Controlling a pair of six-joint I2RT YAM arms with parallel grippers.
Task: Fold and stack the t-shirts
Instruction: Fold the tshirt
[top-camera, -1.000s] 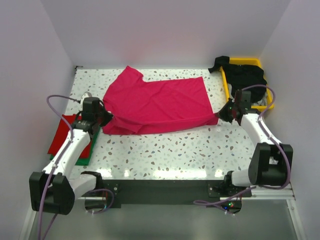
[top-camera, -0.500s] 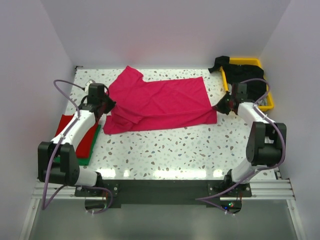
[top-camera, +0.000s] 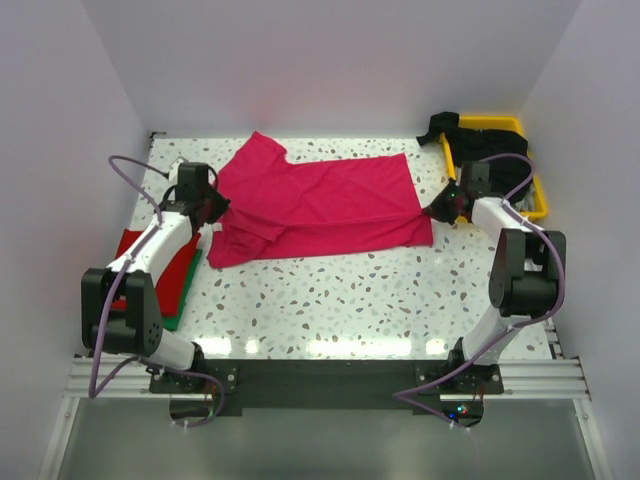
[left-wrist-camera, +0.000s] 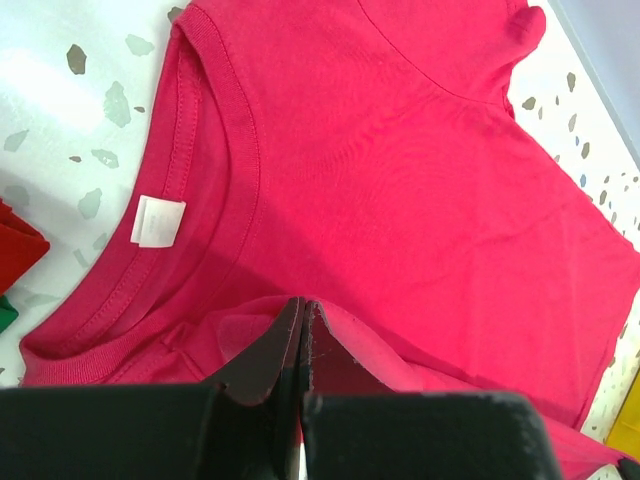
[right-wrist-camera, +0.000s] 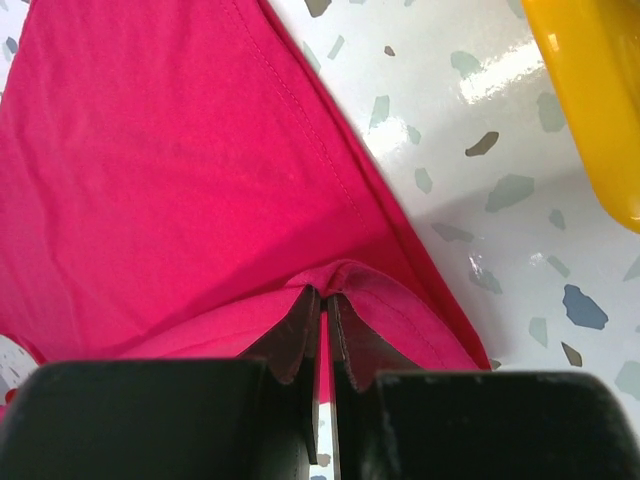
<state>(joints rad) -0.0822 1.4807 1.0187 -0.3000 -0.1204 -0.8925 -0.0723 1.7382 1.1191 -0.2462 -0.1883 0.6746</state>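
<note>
Magenta-pink t-shirt flat on counter, left and right edges clamped in jaws of left gripper and right gripper

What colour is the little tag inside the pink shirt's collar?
White. The tag shows best in the left wrist view, inside the neckband of the magenta-pink t-shirt.

My left gripper and right gripper both moved toward 12 o'clock. They pulled near edge of magenta-pink shirt along. Shirt now shorter from 6 to 12.
</note>
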